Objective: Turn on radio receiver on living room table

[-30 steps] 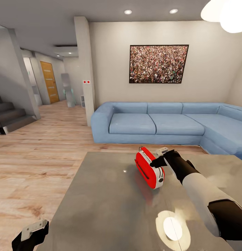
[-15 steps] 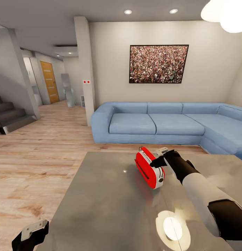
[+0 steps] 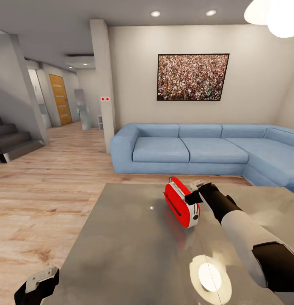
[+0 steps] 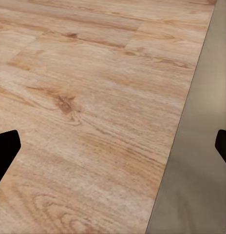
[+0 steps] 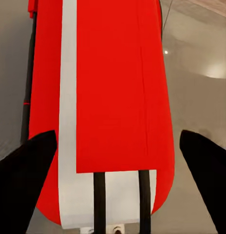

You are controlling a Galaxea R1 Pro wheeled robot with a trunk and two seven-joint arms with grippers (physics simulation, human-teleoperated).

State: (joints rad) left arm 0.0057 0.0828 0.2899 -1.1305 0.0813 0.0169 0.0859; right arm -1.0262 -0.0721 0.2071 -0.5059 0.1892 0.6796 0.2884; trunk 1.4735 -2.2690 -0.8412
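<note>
Two claws: right one working, left one parked.
Radio: small flat red retro radio with white sides [image 3: 181, 203] stands on edge on the glossy grey reflective low bench [image 3: 130, 254], toward its far edge, roughly mid-width; blue corner sofa [image 3: 206, 148] sits beyond that edge.
Right claw: right claw [image 3: 196, 191] is at the radio's upper far end, touching or just beside it; judging by the reach, it is there to get at a control.
Right claw state: right wrist view shows the red-and-white casing [image 5: 108, 97] between both dark fingers [image 5: 25, 180], spread wide, not clamping.
Contact: cannot tell if a fingertip is actually pressing.
Left claw: left claw [image 3: 39, 281] hangs low off the bench's near left corner, over light wood floor [image 4: 84, 97], likely kept clear of the work.
Left claw state: tips sit far apart, nothing between.
Power: no visible sign it is on.
</note>
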